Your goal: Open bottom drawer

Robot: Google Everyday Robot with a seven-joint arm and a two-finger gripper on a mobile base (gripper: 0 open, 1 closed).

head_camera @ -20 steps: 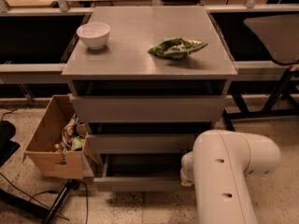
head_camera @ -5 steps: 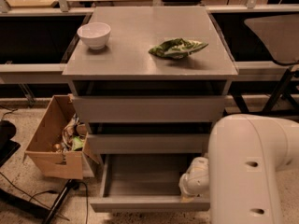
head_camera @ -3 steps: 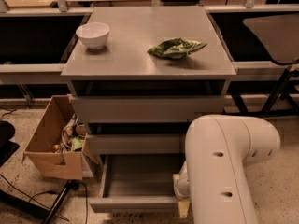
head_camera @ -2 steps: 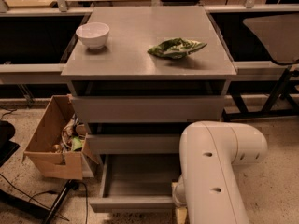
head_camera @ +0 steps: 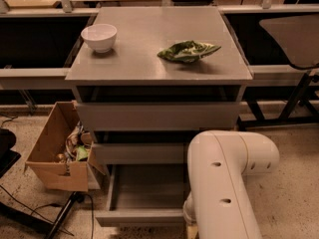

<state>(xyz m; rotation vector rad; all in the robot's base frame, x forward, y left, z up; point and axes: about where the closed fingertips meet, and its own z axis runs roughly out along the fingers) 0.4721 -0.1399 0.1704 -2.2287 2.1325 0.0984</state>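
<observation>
while the bottom drawer [head_camera: 144, 189] hangs open, arm [head_camera: 219, 183] folds down, gripper [head_camera: 191, 228] by its front, grip unclear

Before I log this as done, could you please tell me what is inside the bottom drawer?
The bottom drawer shows only bare floor. The arm covers its right side; the tool sits at its front right corner.

White bowl [head_camera: 99, 37], green bag [head_camera: 188, 51], brown box [head_camera: 52, 153]; cream gripper [head_camera: 192, 228] beside the grey bottom drawer [head_camera: 142, 216].
</observation>
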